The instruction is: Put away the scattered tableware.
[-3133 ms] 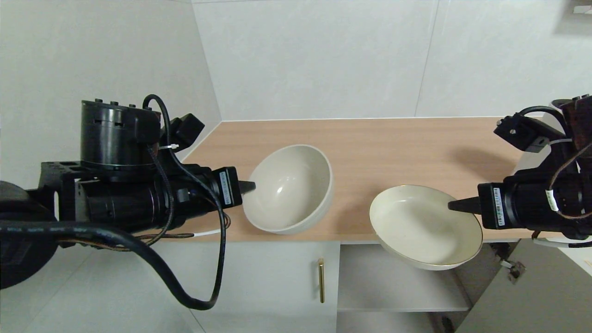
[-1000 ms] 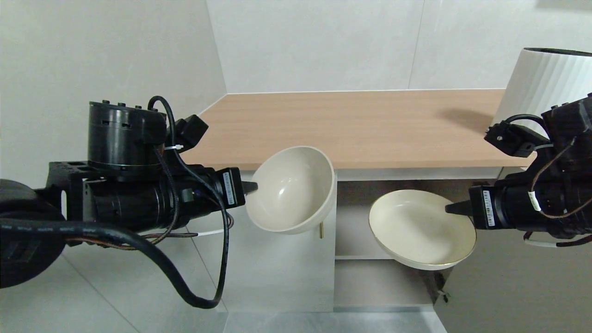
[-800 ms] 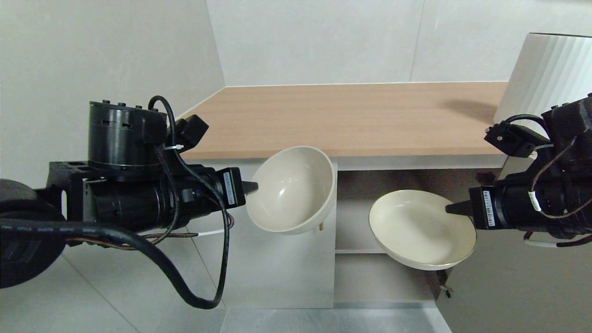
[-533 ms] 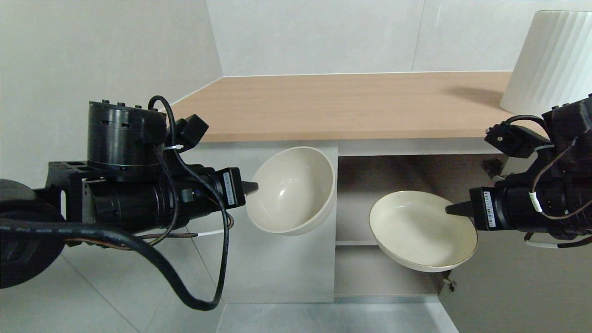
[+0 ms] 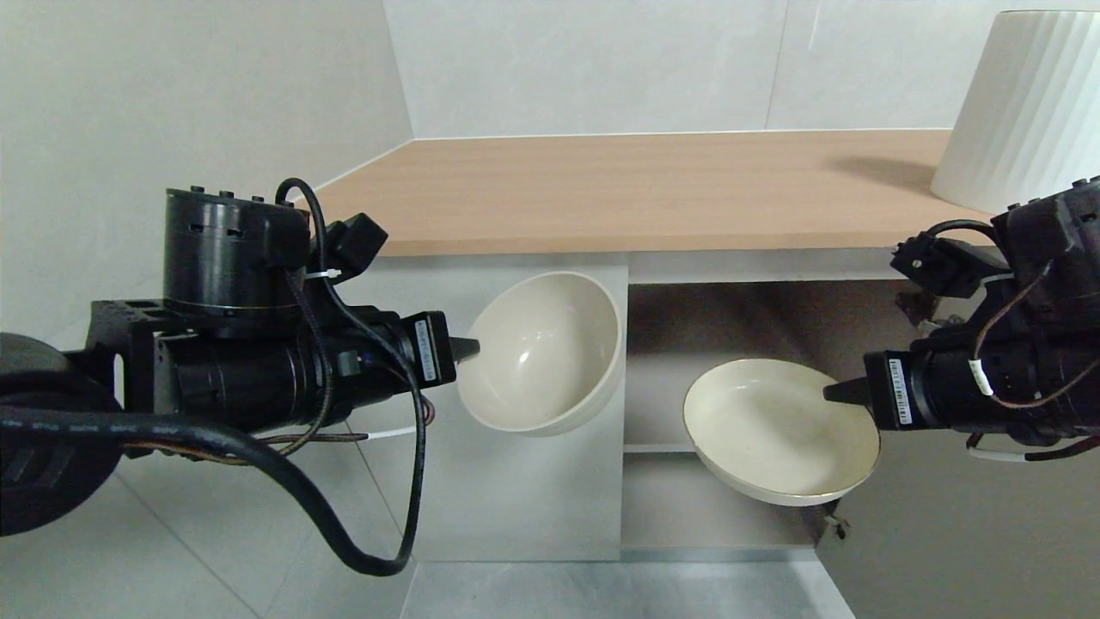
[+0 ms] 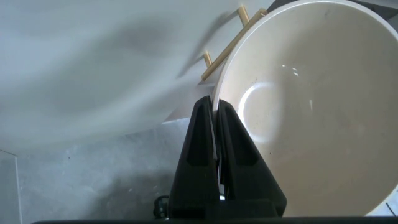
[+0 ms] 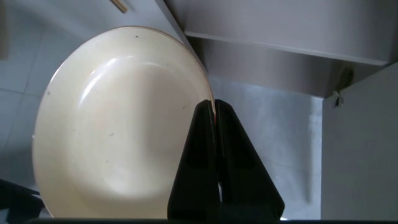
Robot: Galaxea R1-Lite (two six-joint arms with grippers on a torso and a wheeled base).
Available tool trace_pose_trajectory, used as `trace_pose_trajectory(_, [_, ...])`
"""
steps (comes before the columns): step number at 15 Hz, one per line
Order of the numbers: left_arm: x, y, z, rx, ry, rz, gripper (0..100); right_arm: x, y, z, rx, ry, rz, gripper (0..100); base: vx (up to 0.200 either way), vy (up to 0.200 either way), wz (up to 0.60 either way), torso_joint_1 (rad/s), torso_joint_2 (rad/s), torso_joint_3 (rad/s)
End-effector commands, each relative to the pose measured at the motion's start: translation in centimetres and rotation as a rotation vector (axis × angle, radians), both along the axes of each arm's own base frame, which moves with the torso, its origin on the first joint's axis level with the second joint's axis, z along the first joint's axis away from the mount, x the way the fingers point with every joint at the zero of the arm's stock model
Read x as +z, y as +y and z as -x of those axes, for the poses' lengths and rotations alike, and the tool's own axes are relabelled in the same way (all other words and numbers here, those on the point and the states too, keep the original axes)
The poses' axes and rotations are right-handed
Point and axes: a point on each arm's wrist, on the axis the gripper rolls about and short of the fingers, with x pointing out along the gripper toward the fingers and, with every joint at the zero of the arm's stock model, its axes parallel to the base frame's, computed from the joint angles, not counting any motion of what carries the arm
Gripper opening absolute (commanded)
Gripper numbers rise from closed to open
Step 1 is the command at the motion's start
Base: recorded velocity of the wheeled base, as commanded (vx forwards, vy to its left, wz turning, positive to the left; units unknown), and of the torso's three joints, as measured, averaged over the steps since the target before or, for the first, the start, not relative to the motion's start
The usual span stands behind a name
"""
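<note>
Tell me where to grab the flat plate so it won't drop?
By its thin rim, from the robot's right side. The plate is shallow and wide, so only its edge fits between two fingers. The right pincer is shut there now, rim between its fingers, which looks a fair hold.

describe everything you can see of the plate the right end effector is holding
The plate is round, shallow and cream-white, with a glossy, ceramic-looking surface and a thin darker line at its rim. It is empty. The right end effector pinches its rim, shut; nothing else touches it. It hangs tilted in the air before the open cabinet compartment.
</note>
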Motion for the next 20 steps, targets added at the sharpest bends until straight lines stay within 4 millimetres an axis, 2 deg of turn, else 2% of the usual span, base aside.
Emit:
trace_pose_trajectory(1, [-0.1,0.0,0.0,0.000,0.003,-0.001,0,-1.1,0.5,-0.8,0.001,0.038,0.020,0,0.000,0.000,0.00,0.000,0.00,0.000])
trace_pose_trajectory(4, [0.1,0.0,0.1,-0.002,-0.001,0.002,0,-4.5,1.8,-3.3,-0.005,0.126,0.067,0,0.000,0.000,0.00,0.000,0.00,0.000])
trace_pose_trajectory(11, [0.1,0.1,0.2,-0.003,-0.002,0.003,0,-12.6,3.7,-7.4,-0.023,0.234,0.120,0,0.000,0.000,0.00,0.000,0.00,0.000])
trace_pose_trajectory(12, [0.1,0.1,0.2,-0.003,-0.002,0.003,0,-13.0,3.6,-7.9,-0.036,0.229,0.113,0,0.000,0.000,0.00,0.000,0.00,0.000])
trace_pose_trajectory(13, [0.2,0.1,0.3,-0.004,-0.002,0.001,0,-14.8,3.3,-9.4,-0.078,0.218,0.095,0,0.000,0.000,0.00,0.000,0.00,0.000])
trace_pose_trajectory(15, [0.1,0.0,0.2,-0.005,0.002,-0.001,0,-17.0,2.6,-11.5,-0.151,0.185,0.090,0,0.000,0.000,0.00,0.000,0.00,0.000])
trace_pose_trajectory(18, [-0.1,0.0,0.2,-0.005,0.008,-0.004,0,-18.6,2.1,-13.1,-0.231,0.129,0.064,0,0.000,0.000,0.00,0.000,0.00,0.000])
trace_pose_trajectory(20, [-0.8,-0.6,0.5,-0.043,0.046,-0.053,0,-19.6,1.2,-14.2,-0.267,0.105,0.050,0,0.000,0.000,0.00,0.000,0.00,0.000])
